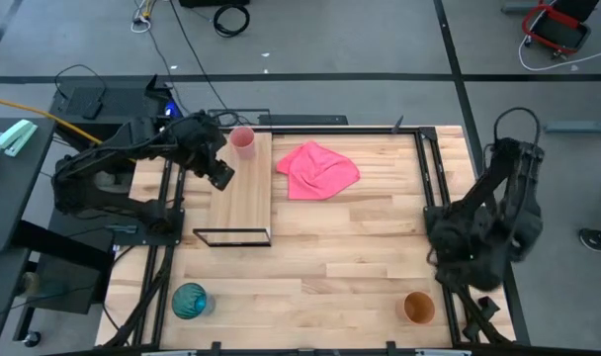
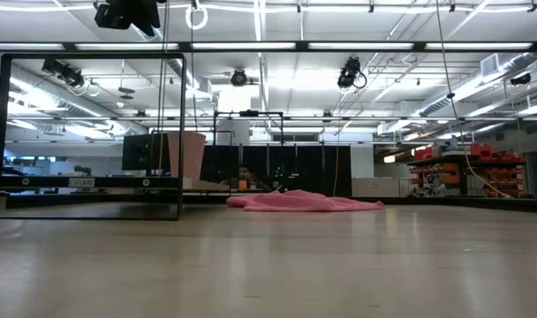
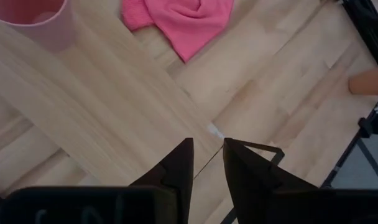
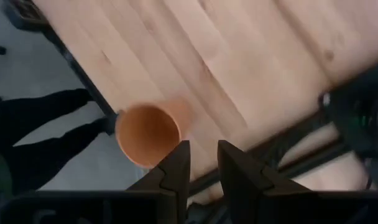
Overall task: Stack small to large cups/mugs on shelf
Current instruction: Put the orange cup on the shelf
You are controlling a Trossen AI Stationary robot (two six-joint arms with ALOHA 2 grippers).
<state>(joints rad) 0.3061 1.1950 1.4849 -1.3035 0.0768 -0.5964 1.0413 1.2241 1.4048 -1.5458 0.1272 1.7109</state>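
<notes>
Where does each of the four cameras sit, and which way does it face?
High view: overhead, straight down; both arms, shelf, teal cup.
Low view: tabletop height, level across the table; shelf frame, pink cloth; left gripper at its top edge.
Left wrist view: above the shelf, past left gripper; pink cup.
Right wrist view: downward past right gripper; orange cup.
Shared: high and left wrist views both show pink cup and cloth.

The left wrist view cuts off the pale pink cup (image 3: 30, 22) and orange-brown cup (image 3: 370, 81); the low view shows neither teal nor orange-brown cup.
</notes>
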